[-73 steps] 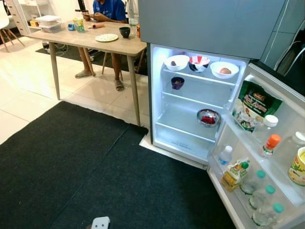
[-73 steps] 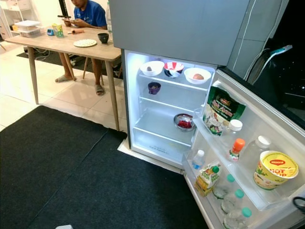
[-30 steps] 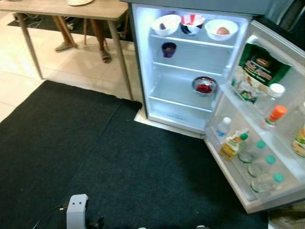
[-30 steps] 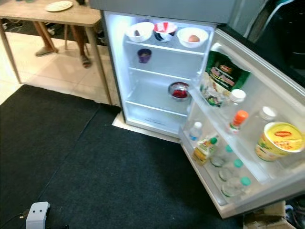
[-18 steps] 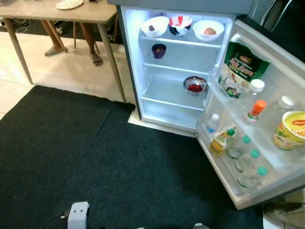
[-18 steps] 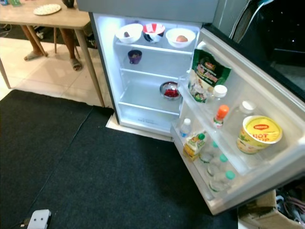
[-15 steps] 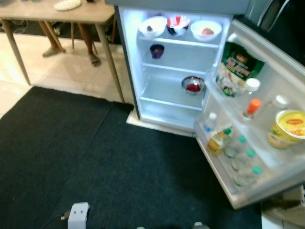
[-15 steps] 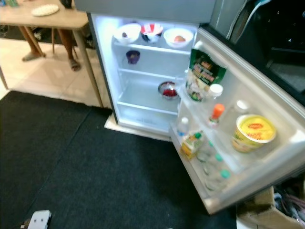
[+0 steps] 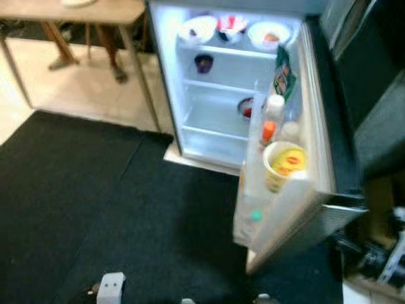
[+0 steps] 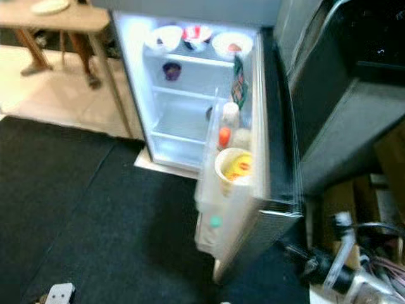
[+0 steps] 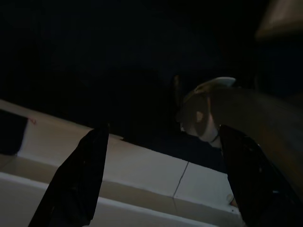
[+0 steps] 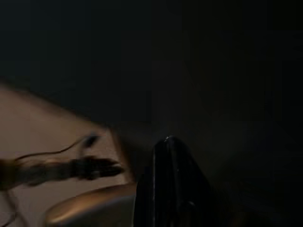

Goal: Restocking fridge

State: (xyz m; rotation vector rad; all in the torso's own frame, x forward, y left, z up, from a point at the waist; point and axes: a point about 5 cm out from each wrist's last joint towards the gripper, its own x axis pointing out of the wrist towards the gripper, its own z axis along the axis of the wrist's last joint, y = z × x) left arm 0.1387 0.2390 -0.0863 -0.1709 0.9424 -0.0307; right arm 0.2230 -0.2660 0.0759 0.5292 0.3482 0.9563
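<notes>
Though blurred, fridge door (image 9: pixel 288 190) partly hides steel bowl (image 9: pixel 245 107); 4 bowls (image 9: pixel 197 28) visible.

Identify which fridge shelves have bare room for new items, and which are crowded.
The middle shelf is bare right of the purple cup. The lower shelf is bare left of the metal bowl. The top shelf, holding three bowls, is crowded.

Black rug (image 9: pixel 76 209), wooden table (image 9: pixel 95 11), tiled floor (image 9: pixel 69 85), a person's feet (image 9: pixel 117 75)
</notes>
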